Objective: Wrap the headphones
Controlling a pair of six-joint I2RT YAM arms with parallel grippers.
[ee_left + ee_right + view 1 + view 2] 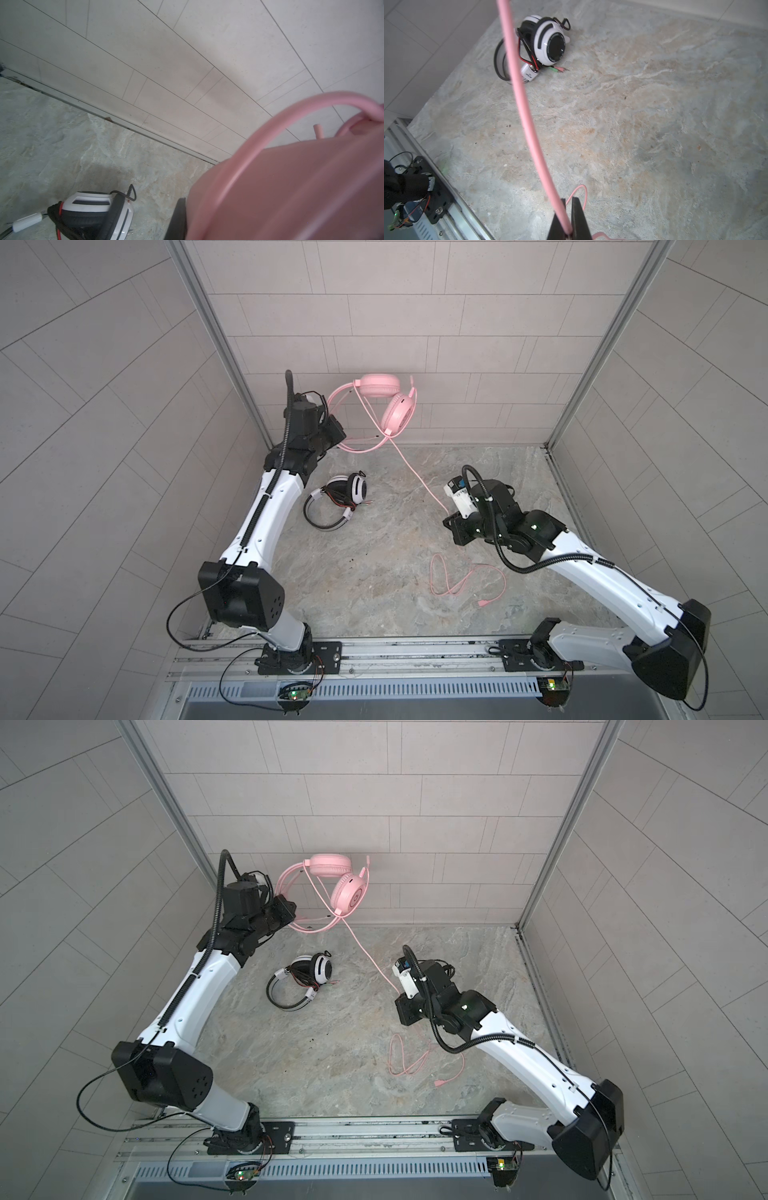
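The pink headphones (380, 385) (330, 865) hang in the air near the back wall. My left gripper (338, 438) (291, 916) is shut on their pink headband (291, 187), which fills the left wrist view and hides most of the jaws. Their thin pink cord (415, 472) (525, 116) slants down to my right gripper (449, 519) (400, 999) (568, 216), which is shut on it above the table. The slack cord (469, 580) lies in loops below that gripper. The white-and-black headphones (340, 499) (305, 977) (91, 214) (548, 43) lie on the table with their cord bundled at them.
The stone-patterned table (374, 564) is closed in by tiled walls at the back (374, 323) and on both sides. A metal rail (415, 655) with the arm bases runs along the front edge.
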